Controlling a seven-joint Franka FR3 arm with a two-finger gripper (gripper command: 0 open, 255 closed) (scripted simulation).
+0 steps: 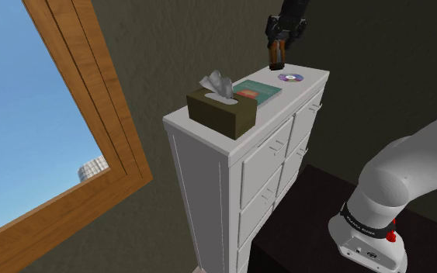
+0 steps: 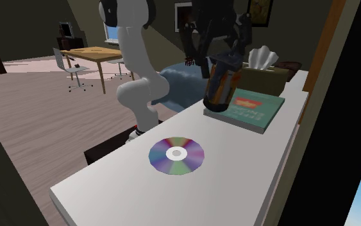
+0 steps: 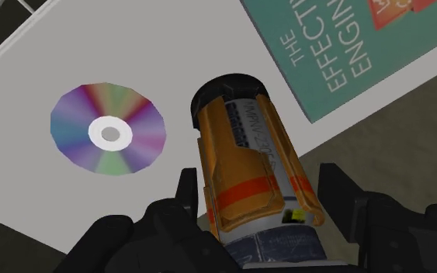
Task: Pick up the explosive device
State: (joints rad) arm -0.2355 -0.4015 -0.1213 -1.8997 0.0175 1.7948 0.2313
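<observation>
Currently the end effector (image 3: 259, 194) is clamped on the orange-and-black canister (image 3: 240, 147), taken as the explosive device. It is gripped near one end, so the body hangs free. The canister is seen over the white dresser (image 3: 15, 155), apparently off its top, between a rainbow disc (image 3: 109, 129) and a teal book (image 3: 364, 46). "THE EFFECT… ENGIN…" is read on the book; the canister's lettering cannot be made out.

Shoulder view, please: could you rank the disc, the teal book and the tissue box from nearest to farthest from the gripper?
1. Disc, on the cabinet top just below the gripper holding the orange canister.
2. Teal book, in the middle of the top.
3. Tissue box, at the top's left end in this view.
</observation>
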